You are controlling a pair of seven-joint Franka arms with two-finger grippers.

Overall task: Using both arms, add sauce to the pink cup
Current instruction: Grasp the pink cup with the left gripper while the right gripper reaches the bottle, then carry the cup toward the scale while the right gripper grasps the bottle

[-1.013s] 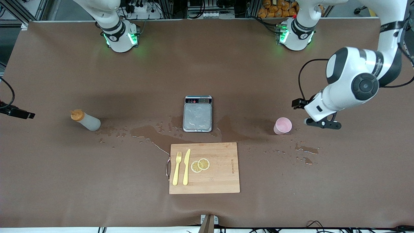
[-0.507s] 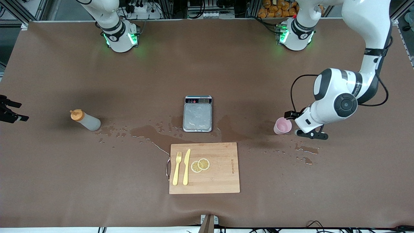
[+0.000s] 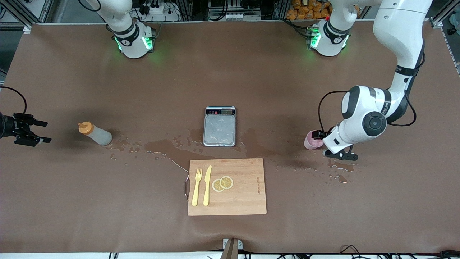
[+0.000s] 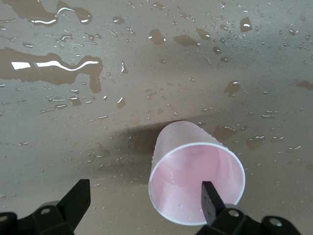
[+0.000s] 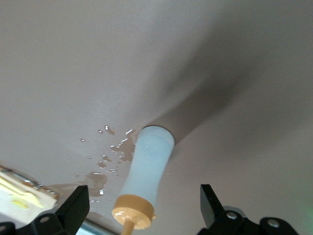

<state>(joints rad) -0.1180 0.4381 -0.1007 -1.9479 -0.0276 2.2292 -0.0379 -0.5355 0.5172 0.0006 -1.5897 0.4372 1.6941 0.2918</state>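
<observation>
Both arms have moved in: the left gripper (image 3: 330, 144), fingers wide, now sits right at the small pale-pink plastic cup (image 3: 312, 140), one finger (image 4: 211, 201) over its rim. The right gripper (image 3: 37, 131), wide and empty, is near the greyish-white squeeze bottle with the orange cap (image 3: 95, 133). A silver scale (image 3: 219, 126), spilled water puddles (image 3: 169, 148) and a wooden board (image 3: 227, 186) lie between them.

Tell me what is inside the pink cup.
The pink cup looks empty: bare pink floor and wall, a few tiny droplets, no sauce. One finger of the open left pincer covers part of its rim and inside, so that part cannot be checked.
</observation>
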